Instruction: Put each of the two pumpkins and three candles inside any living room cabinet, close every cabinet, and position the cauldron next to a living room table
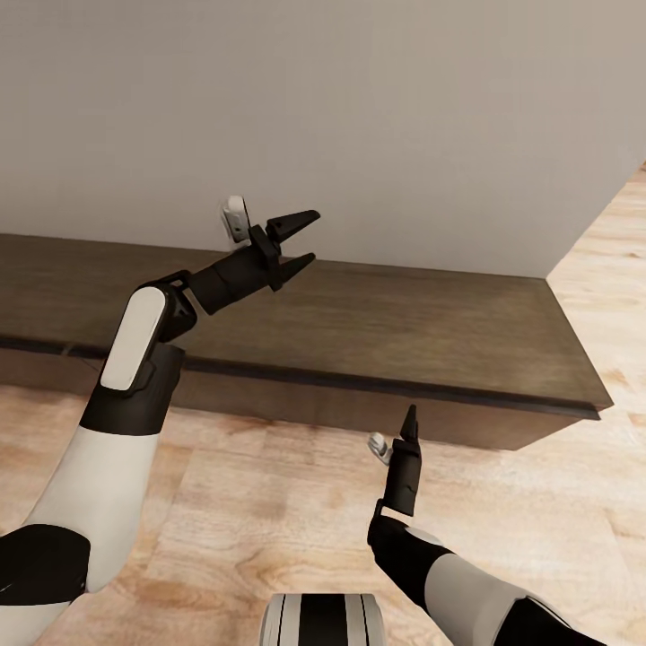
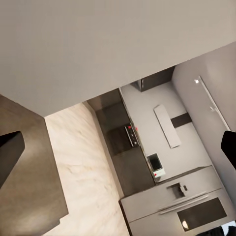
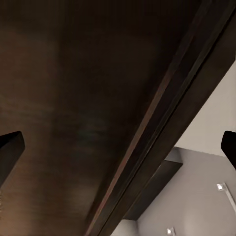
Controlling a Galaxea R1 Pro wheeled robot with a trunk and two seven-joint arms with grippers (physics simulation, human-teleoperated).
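- While parked before the cabinet (image 1: 377,332): long, low, dark brown, long axis running left to right along the grey wall (image 1: 359,108), right end stopping short of the wooden floor (image 1: 269,502).
- Left pincer (image 1: 299,239) raised over its top, jaws spread, holding nothing.
- Right pincer (image 1: 409,424) low at the front edge, pointing up, empty; fingertips wide apart in wrist view.

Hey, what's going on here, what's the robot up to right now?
The robot faces the long dark cabinet against the wall, and neither gripper holds anything. The left gripper is open, raised over the cabinet top. The right gripper points at the cabinet's front edge from just above the wood floor; its wrist view shows both fingers spread wide. The cabinet fronts look shut.
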